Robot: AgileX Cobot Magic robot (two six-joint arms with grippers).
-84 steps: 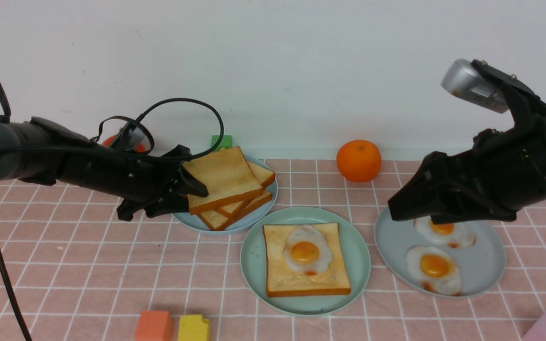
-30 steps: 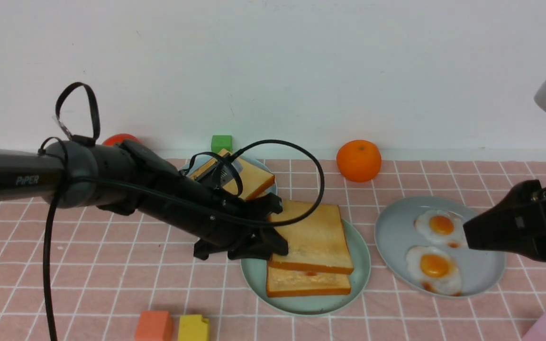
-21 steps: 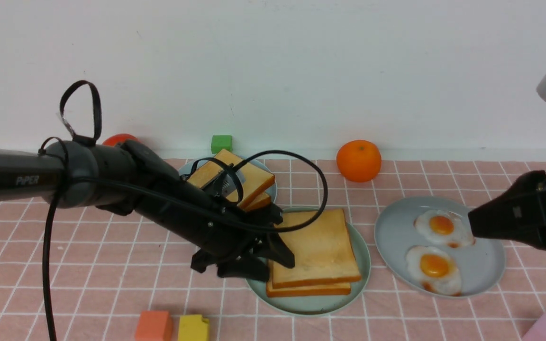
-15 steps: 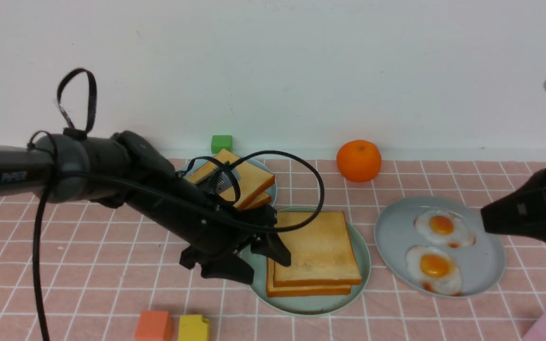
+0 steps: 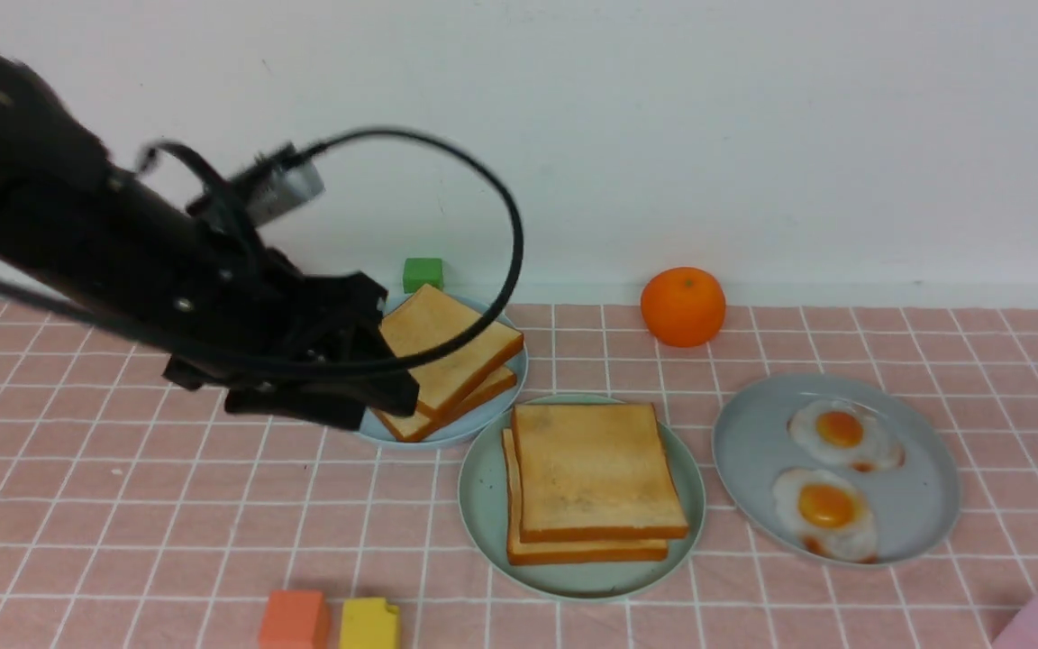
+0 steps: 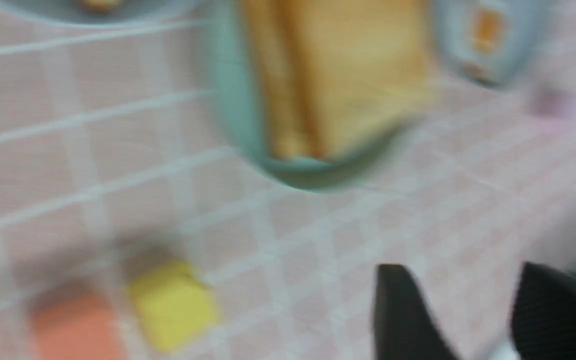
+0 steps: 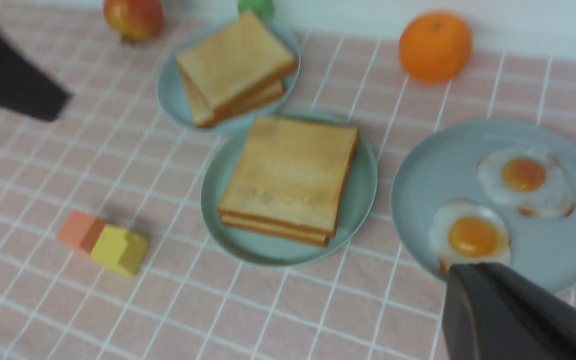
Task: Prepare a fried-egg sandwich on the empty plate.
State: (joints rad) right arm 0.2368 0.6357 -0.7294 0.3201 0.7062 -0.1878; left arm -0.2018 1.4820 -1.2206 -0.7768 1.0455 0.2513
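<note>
On the pink checked counter, the left arm had pulled up and back from the mint-green plate, whose rim it crowded half a second earlier. The left jaws hung parted and empty beside the spare toast pile. The sandwich sat square on that plate, rightward of them, egg hidden. The right jaws, farther off, showed no gap.

Smooth matt mint plastic plate, matt sandwich toast, glossy egg yolk, pink checked tablecloth
</note>
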